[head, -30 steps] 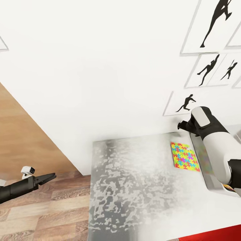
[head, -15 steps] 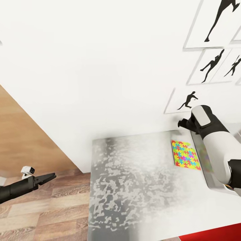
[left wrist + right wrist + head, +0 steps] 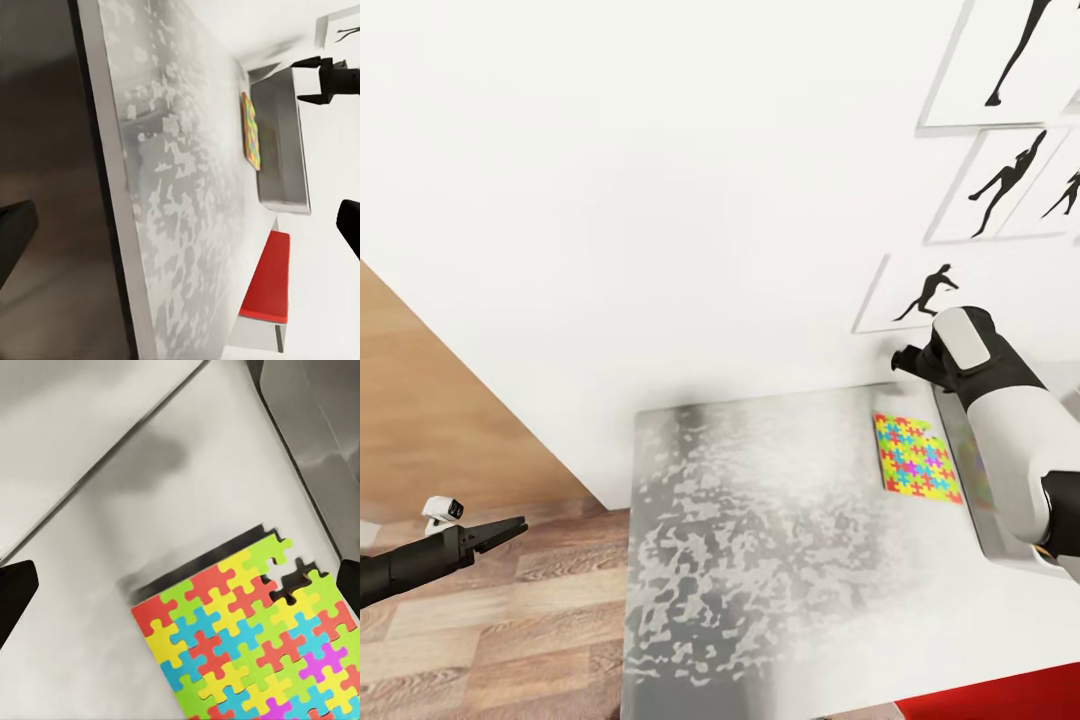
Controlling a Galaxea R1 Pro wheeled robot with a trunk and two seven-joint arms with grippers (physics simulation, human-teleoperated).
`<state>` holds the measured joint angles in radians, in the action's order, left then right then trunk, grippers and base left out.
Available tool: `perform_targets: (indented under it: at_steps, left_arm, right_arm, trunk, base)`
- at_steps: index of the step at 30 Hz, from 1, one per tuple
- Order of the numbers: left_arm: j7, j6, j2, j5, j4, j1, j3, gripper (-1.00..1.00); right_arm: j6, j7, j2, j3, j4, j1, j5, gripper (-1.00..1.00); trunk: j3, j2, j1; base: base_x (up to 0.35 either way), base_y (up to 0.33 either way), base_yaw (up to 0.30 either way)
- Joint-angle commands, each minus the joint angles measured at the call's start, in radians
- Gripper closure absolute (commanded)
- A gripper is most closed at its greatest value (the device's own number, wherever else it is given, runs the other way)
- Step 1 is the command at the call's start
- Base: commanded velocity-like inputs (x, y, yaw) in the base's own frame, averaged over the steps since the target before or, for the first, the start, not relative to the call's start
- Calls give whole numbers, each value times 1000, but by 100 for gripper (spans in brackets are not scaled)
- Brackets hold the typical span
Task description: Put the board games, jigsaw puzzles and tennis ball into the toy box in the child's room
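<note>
- A jigsaw puzzle [image 3: 916, 458] lies flat on the grey table [image 3: 760, 540], at 3 o'clock of its top, just beside the toy box [image 3: 990, 520]
- Right gripper [image 3: 908, 362] hangs above the puzzle's 12 o'clock edge, jaws spread wide and empty
- Left gripper [image 3: 505, 529] sits at 9 o'clock over the wood floor [image 3: 490, 640], fingers apart

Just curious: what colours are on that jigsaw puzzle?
The jigsaw puzzle is a patchwork of red, yellow, green, blue and magenta pieces, clearest in the right wrist view.
</note>
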<state>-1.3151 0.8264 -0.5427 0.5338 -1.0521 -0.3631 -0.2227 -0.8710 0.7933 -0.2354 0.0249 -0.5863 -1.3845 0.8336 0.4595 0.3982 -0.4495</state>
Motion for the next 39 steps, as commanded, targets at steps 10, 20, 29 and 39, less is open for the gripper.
perform_targets:
  at_steps: [10,20,29,39]
  left_arm:
    - [-1,9,0,3,1,0,0,-100]
    - [-1,9,0,3,0,0,0,-100]
    - [-2,9,-4,3,1,0,0,-100]
    - [-2,8,-11,4,1,0,0,-100]
  right_arm:
    - [-2,9,3,3,-1,-18,10,-100]
    - [-2,9,3,3,-1,-33,9,-100]
    - [-2,9,2,3,-1,-42,9,-100]
    - [-2,9,2,3,-1,-47,9,-100]
  trunk:
    - [18,2,0]
    - [34,2,0]
    - [49,2,0]
    - [66,2,0]
  base:
    - [0,0,0]
    - [0,0,0]
    - [0,0,0]
    - [0,0,0]
